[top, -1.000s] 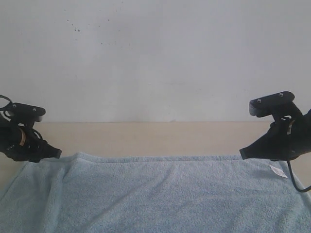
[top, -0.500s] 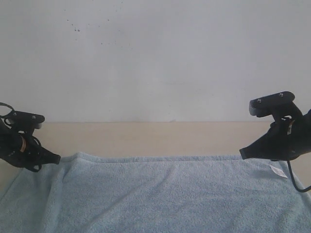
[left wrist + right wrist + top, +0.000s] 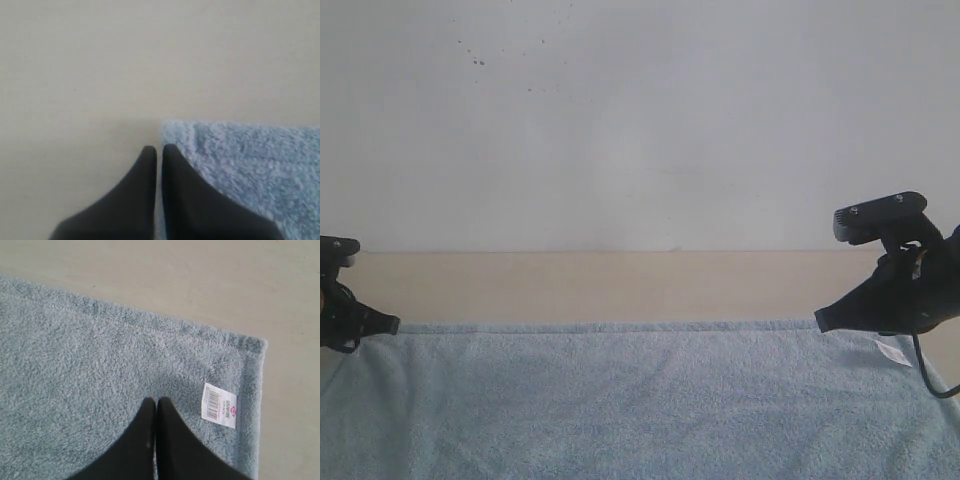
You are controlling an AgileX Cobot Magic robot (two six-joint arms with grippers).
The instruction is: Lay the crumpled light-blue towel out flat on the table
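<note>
The towel [image 3: 640,400] is lying almost flat on the bench [image 3: 620,285], its far edge straight. Left wrist: the left tool [image 3: 156,149] is sitting closed at one corner. Right wrist: the right tool [image 3: 156,401] is sitting closed near the label [image 3: 219,405]. Little smoothing seems left.

**A Plain Wall and a Few Dark Specks**

In the exterior view, a wall [image 3: 640,130] fills the whole upper half of the picture. It is pale, off-white to light grey, and matte, with no pattern. Its tone is slightly duller toward the top corners and a little brighter low in the middle. A loose scatter of tiny dark specks [image 3: 478,62] sits high on its left part, the largest of them darker than the rest. What the specks are cannot be told. The wall's lower edge runs straight and level across the full width.
</note>
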